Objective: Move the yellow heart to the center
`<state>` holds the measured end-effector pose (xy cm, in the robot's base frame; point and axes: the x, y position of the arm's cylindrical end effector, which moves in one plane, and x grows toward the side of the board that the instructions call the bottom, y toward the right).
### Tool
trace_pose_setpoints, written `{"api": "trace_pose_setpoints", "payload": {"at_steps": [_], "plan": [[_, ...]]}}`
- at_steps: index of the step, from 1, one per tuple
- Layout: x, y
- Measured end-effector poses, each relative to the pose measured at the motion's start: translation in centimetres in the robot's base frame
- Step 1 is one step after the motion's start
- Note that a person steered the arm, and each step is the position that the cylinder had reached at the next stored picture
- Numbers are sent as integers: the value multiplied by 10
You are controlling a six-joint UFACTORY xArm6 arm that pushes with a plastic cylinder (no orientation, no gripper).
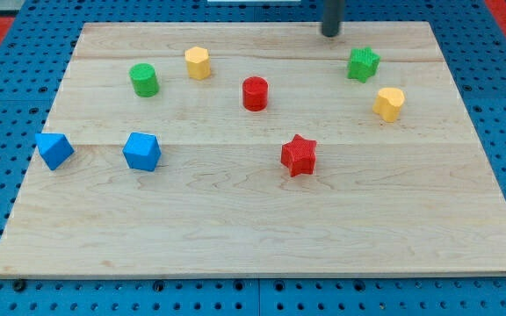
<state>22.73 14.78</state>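
Note:
The yellow heart (pixel 389 103) lies on the wooden board at the view's right, below and to the right of the green star (pixel 363 64). My tip (pixel 330 33) is at the view's top, near the board's top edge, above and to the left of the green star and well apart from the yellow heart. A second yellow block, a hexagon (pixel 198 62), sits at the upper left of centre.
A red cylinder (pixel 255 93) and a red star (pixel 299 154) sit near the middle. A green cylinder (pixel 144 79) is at the upper left. Two blue blocks (pixel 54 149) (pixel 141 151) lie at the left. The board's edge (pixel 253 274) meets blue pegboard.

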Motion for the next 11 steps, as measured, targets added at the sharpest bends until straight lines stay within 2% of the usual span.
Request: {"api": "trace_pose_setpoints", "payload": {"at_steps": [1, 2, 4, 6, 8, 9, 10, 11], "plan": [[50, 1], [74, 24], [88, 106], [138, 85], [151, -10], [151, -33], [152, -42], [168, 1]]}}
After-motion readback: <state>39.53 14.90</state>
